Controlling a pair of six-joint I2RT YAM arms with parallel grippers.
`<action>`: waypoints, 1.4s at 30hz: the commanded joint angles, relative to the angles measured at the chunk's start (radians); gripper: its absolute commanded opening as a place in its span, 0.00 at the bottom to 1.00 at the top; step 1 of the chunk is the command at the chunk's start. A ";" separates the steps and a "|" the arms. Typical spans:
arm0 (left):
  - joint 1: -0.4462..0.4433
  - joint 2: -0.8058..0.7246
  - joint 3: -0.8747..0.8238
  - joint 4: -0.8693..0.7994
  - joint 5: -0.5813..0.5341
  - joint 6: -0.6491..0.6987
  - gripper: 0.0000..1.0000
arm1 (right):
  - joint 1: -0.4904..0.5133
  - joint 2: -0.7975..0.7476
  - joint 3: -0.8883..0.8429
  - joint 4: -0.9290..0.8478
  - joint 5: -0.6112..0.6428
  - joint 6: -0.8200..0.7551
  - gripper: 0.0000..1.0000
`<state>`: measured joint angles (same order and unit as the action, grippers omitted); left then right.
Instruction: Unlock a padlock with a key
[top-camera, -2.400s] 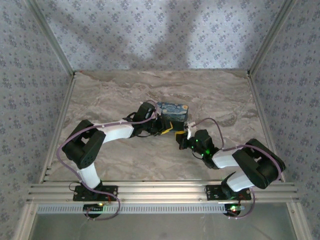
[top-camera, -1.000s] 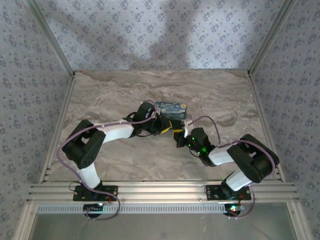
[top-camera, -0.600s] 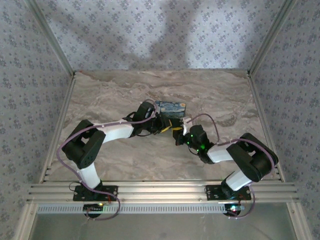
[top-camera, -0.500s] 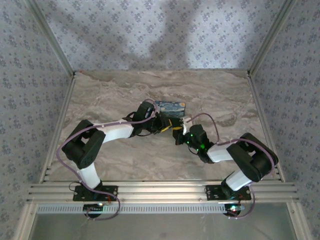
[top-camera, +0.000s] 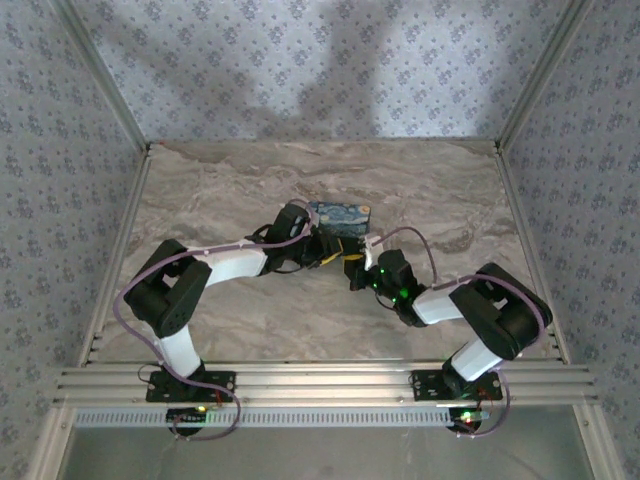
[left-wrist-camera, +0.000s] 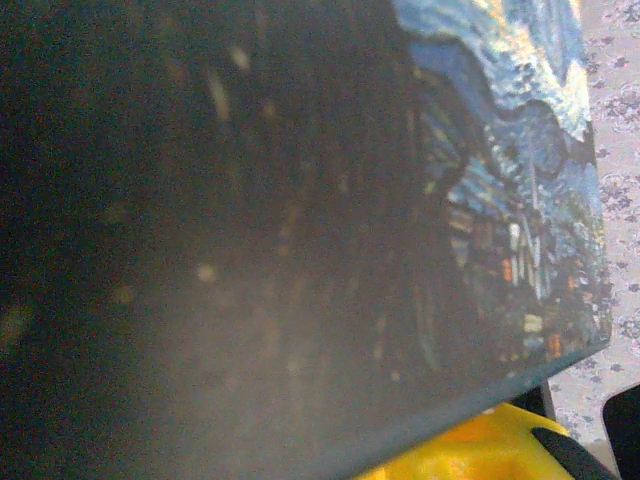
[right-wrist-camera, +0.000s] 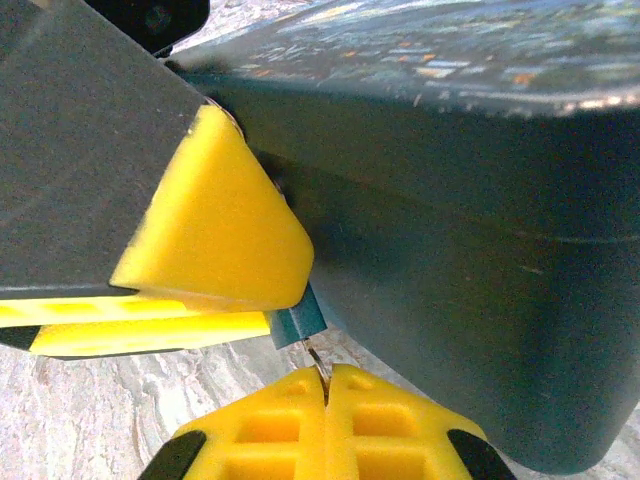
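Note:
In the right wrist view, the padlock (right-wrist-camera: 298, 323) is a tiny dark teal block poking out between the yellow fingers of my left gripper (right-wrist-camera: 278, 308), which is partly open. My right gripper (right-wrist-camera: 325, 385) is shut on a thin silvery key (right-wrist-camera: 318, 362), and the key's tip touches the underside of the padlock. Seen from above, both grippers meet just in front of the blue starry-night box (top-camera: 340, 215), with the left gripper (top-camera: 328, 250) to the left and the right gripper (top-camera: 355, 268) to the right. The padlock is too small to make out from above.
The blue box (right-wrist-camera: 470, 200) stands right behind and beside the padlock, close to both grippers. It blocks most of the left wrist view, where its printed face (left-wrist-camera: 500, 200) and one yellow finger (left-wrist-camera: 470, 450) show. Marble tabletop (top-camera: 240, 310) lies around the arms, with patterned walls on three sides.
My right gripper has edged left and forward toward the left gripper and the padlock. The box has shifted slightly left. The left arm has stayed nearly still.

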<state>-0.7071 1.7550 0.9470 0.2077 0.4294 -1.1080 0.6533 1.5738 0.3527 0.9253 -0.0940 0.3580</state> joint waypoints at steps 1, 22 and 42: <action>-0.027 0.013 -0.016 0.007 0.064 0.012 0.31 | 0.000 0.022 0.012 0.087 0.013 0.016 0.00; 0.031 -0.120 -0.119 0.040 -0.023 0.047 0.44 | 0.026 0.123 0.006 0.099 0.024 0.103 0.00; 0.078 -0.219 -0.347 0.363 -0.073 -0.131 0.51 | 0.044 0.077 0.086 -0.086 -0.047 0.380 0.00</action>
<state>-0.6346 1.5265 0.6079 0.4774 0.3439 -1.1812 0.6891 1.6733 0.4114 0.8822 -0.1108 0.6418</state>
